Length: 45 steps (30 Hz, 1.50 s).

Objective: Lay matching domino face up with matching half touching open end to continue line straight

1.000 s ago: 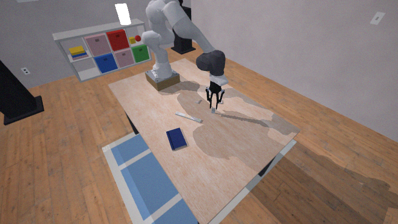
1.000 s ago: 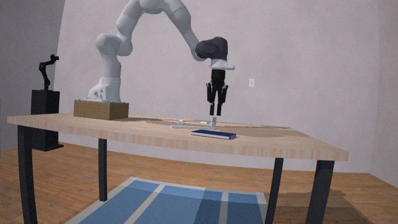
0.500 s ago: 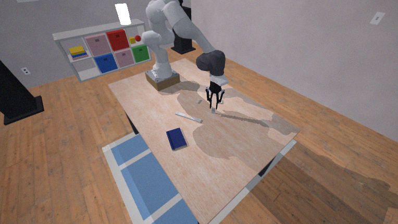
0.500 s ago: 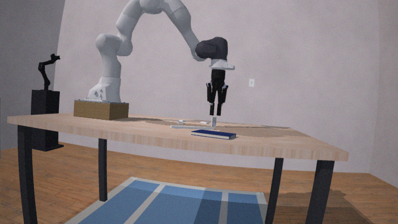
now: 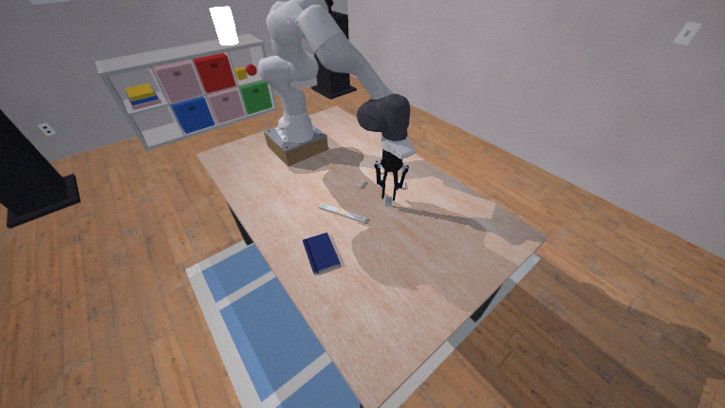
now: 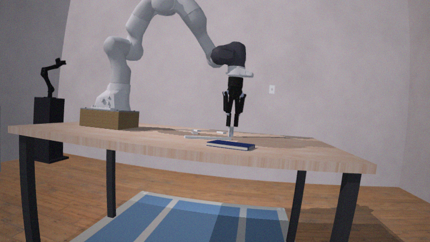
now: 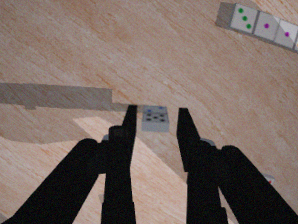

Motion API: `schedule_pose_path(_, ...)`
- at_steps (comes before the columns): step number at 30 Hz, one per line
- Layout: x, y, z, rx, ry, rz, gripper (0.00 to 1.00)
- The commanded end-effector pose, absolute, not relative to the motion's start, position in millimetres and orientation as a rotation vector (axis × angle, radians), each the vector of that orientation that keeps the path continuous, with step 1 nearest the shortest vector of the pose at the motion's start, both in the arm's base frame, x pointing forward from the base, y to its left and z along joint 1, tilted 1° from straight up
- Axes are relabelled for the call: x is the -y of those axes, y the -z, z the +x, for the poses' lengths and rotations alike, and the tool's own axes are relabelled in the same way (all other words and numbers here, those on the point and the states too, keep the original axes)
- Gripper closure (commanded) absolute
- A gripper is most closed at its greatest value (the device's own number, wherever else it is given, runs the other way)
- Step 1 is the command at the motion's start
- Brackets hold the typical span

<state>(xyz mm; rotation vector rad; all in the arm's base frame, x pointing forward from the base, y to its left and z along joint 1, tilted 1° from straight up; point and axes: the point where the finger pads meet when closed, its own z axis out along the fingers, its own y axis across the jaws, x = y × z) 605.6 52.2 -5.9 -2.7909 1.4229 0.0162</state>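
My gripper [image 5: 389, 194] hangs over the middle of the table, pointing straight down, fingers partly open. A small grey domino [image 5: 388, 201] stands on end just below the fingertips [image 6: 232, 124]. In the wrist view this domino [image 7: 154, 117] shows dark pips and sits in the gap between my fingers without touching either one. The line of dominoes [image 5: 343, 213] lies flat to the left; its end shows green and purple pips in the wrist view [image 7: 260, 24]. Another grey domino [image 5: 361, 184] lies flat behind the line, and one more [image 6: 221, 132] lies near the standing one.
A dark blue book [image 5: 321, 252] lies flat towards the table's near side, in front of the line. The arm's wooden base block [image 5: 295, 144] stands at the far end of the table. A shelf with coloured bins [image 5: 190, 88] stands beyond the table.
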Motion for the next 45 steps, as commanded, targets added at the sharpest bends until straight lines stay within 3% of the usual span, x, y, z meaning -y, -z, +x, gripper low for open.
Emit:
schedule_pose_path(1, -52.1, 11.7, 607.2, -1.427, -0.008, -2.788, 0.67)
schedule_pose_path(32, -52.3, 25.8, 607.2, -1.427, -0.008, -2.788, 0.67)
schedule_pose_path(33, -52.3, 25.8, 607.2, -1.427, -0.008, -2.788, 0.78)
schedule_pose_path(45, -52.3, 25.8, 607.2, -1.427, -0.008, -2.788, 0.78)
